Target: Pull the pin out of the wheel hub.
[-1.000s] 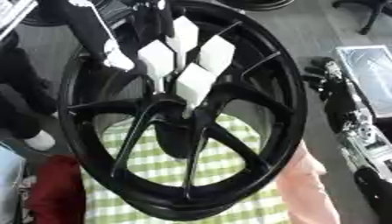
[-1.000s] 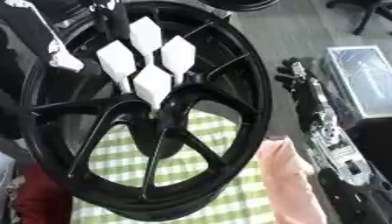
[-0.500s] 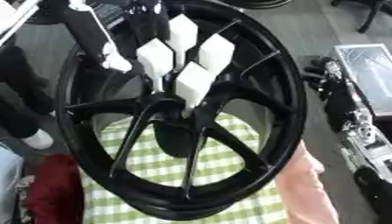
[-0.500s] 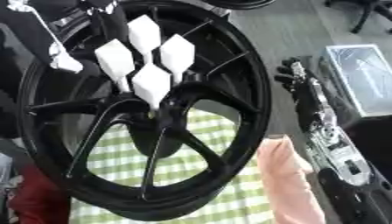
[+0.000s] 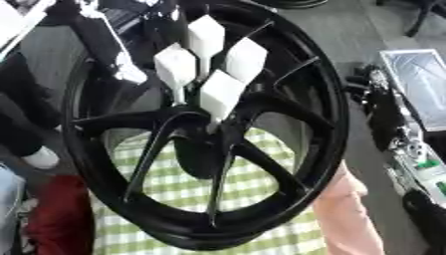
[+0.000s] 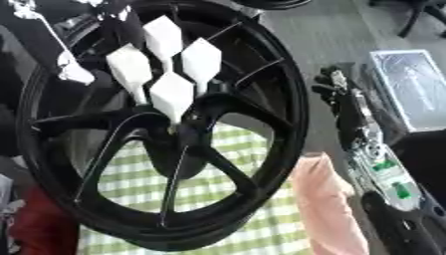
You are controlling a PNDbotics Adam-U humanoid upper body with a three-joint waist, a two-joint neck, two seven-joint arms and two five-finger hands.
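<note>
Comparing this moment with half a second back, almost nothing about the wheel hub [image 5: 205,144] has changed: the black spoked wheel still lies flat on the green-checked cloth [image 5: 261,189], and only the framing has shifted slightly, which reads as the head moving. Four white diamond-shaped pieces [image 5: 209,62] sit clustered just above the hub's centre, each on a thin stem running down toward it; which of them is the pin I cannot tell. Black and white arm parts [image 5: 100,40] reach in above and left of the hub, but no fingers are distinguishable there, so whether the left hand is open or closed cannot be told; the right hand's open fingers show at the right of the wheel. With the cluster unmoved, the pin appears not yet drawn out. A pink object [image 5: 348,214] lies just right of the wheel's lower rim.
</note>
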